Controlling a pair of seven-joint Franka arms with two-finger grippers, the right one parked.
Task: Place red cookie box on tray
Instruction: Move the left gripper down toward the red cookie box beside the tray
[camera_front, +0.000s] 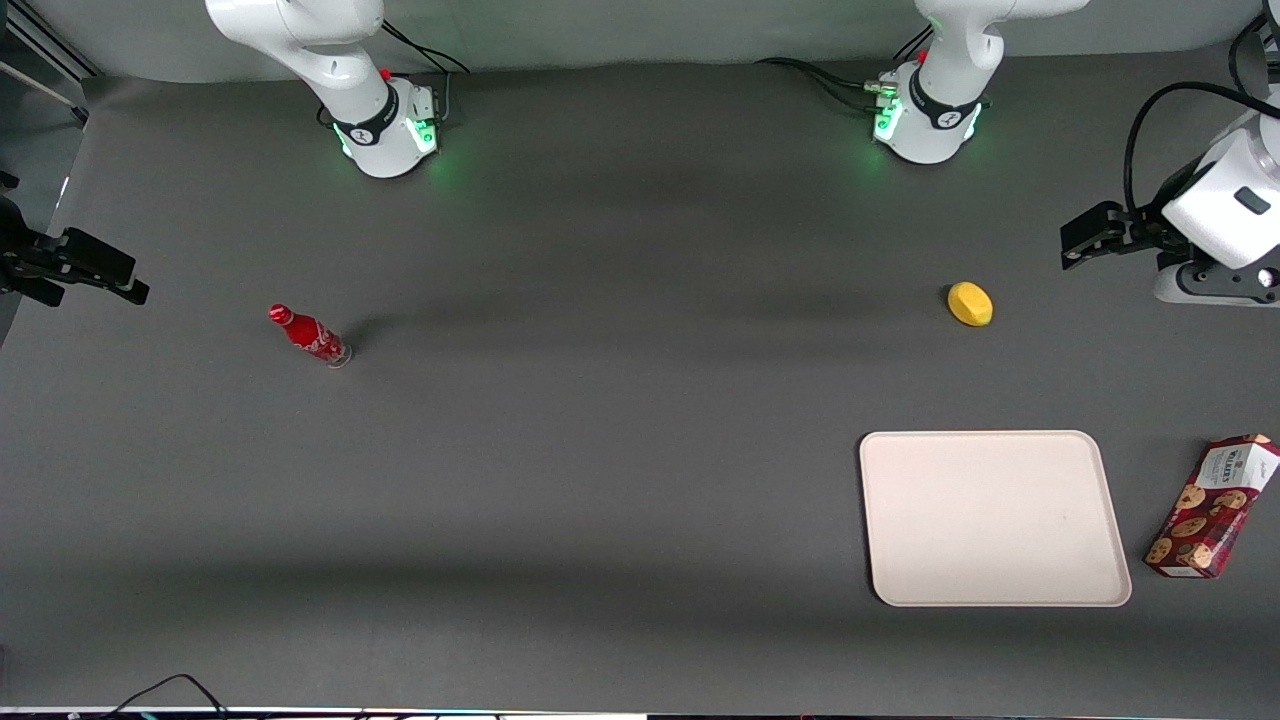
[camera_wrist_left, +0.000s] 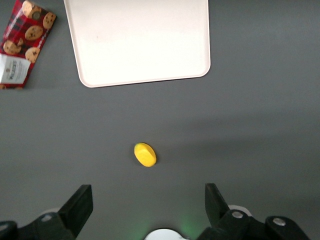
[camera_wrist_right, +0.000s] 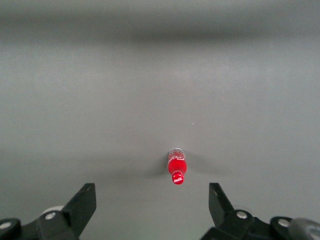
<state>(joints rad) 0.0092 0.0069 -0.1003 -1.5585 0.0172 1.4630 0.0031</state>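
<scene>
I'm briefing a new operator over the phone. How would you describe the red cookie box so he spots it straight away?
Find the big cream-white tray at the working arm's end of the table; the open gripper hangs high above that end. The red cookie box lies flat on the table beside the tray, not touching it. It is a long tartan carton with cookie pictures and a white label, unlike the small yellow lemon.

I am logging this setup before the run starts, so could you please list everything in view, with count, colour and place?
red cookie box: one, dark-red tartan, lying on the table beside the tray, toward the working arm's end, not on it.
tray: one, cream-white, flat on the table, nothing on it.
lemon-like object: one, yellow, farther from the front camera than the tray.
bottle: one, red, toward the parked arm's end.
table: one, dark grey.
hand: one, black fingers, open, hanging above the table near the yellow object, holding nothing.
</scene>
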